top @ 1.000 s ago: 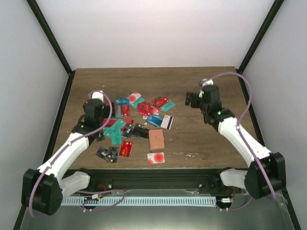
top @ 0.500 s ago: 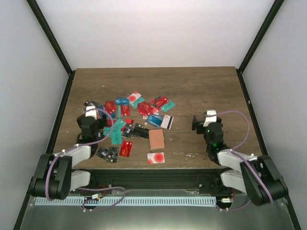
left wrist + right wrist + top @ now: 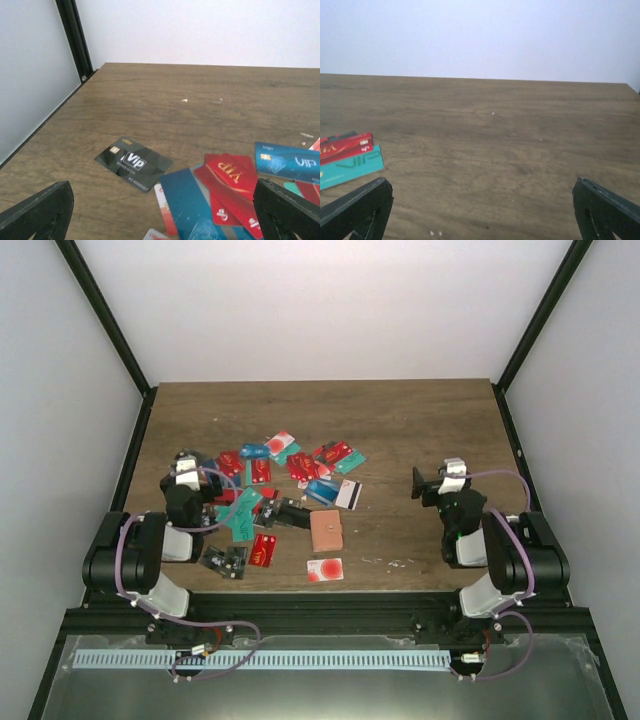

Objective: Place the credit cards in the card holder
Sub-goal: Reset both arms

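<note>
Several credit cards (image 3: 285, 485) in red, teal, blue and black lie scattered over the table's left-middle. The tan card holder (image 3: 326, 531) lies flat just in front of them, with nothing on it. My left gripper (image 3: 185, 464) stands open low at the heap's left edge. The left wrist view shows a black VIP card (image 3: 134, 163), red cards (image 3: 232, 182) and a blue card (image 3: 190, 200) ahead of the left gripper (image 3: 165, 212), nothing between its fingers (image 3: 37, 210). My right gripper (image 3: 437, 480) is open over bare wood, to the right of the cards and apart from them.
A white card with a red dot (image 3: 324, 569) lies near the table's front edge. A teal card (image 3: 350, 167) and a red card (image 3: 345, 146) show at the left of the right wrist view. Black frame posts (image 3: 105, 325) and white walls bound the table.
Both arms have drawn back from over the table and folded low toward the near edge. The left jaws opened slightly wider. The cards and the card holder have not moved.
</note>
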Robot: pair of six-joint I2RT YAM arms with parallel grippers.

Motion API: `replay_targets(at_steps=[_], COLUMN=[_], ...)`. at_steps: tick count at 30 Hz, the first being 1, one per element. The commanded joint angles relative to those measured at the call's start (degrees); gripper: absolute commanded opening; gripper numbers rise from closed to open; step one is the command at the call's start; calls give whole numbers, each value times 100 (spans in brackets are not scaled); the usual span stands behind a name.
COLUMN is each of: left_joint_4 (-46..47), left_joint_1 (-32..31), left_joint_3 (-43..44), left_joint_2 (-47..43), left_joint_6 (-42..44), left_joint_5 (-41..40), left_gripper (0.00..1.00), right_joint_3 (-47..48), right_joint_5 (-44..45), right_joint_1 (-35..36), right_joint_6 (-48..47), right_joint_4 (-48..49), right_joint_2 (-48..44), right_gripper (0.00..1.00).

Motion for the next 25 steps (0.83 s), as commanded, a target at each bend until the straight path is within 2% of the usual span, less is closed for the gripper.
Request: replay_targets(at_steps=[1,3,25], left_joint_4=[201,189,242], left_joint_1=[56,64,60], left_joint_3=[302,290,259], left_joint_2=[51,27,21], left_joint_6=[17,27,30], left_joint_5=[355,364,374], left_gripper=[100,100,100], right_joint_3=[429,373,393], right_joint_5=[-443,-421,-381], right_joint_1=[-129,-130,-130], right_joint_6=[155,159,177], right_joint_4=[-72,155,22], right_joint_2=[52,87,54], right_gripper=[100,100,100])
